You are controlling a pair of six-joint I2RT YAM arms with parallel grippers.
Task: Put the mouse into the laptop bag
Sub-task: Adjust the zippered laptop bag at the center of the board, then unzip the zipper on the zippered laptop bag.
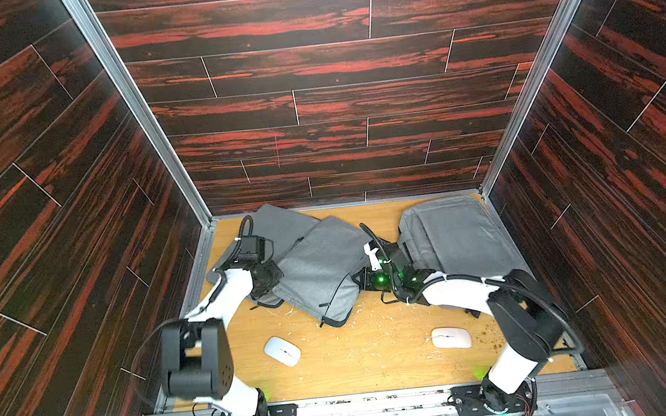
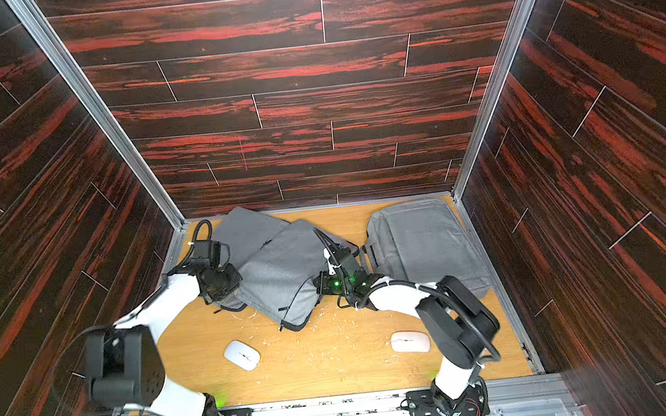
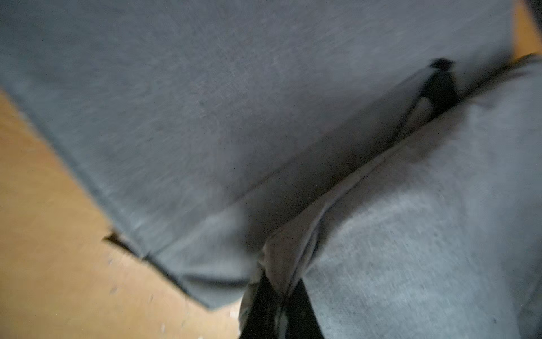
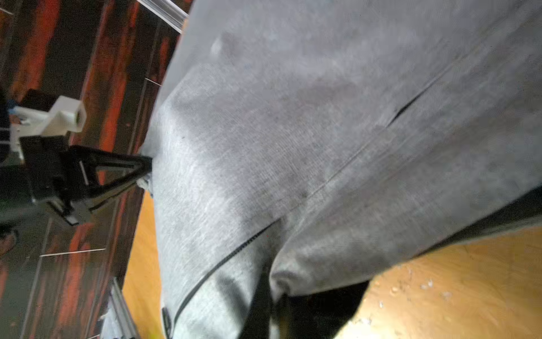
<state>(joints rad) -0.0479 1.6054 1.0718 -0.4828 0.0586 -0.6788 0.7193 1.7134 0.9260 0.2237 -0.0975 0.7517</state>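
Note:
Two white mice lie on the wooden table, one front left [image 1: 281, 350] [image 2: 241, 354] and one front right [image 1: 451, 337] [image 2: 410, 341], both apart from either gripper. A grey laptop bag [image 1: 320, 268] [image 2: 283, 272] lies mid-table, held at both ends. My left gripper [image 1: 268, 292] [image 3: 281, 296] is shut on a fold of its fabric edge [image 3: 287, 258]. At the opposite end my right gripper [image 1: 361, 278] [image 4: 277, 299] pinches its corner [image 4: 293, 276]. The bag's black zipper line [image 4: 223, 261] shows in the right wrist view.
A second grey bag [image 1: 278, 222] lies under the held one at the back left. A third [image 1: 455, 239] sits at the back right, partly under my right arm. Dark wood-pattern walls enclose three sides. Pale crumbs are scattered on the table [image 1: 379, 358].

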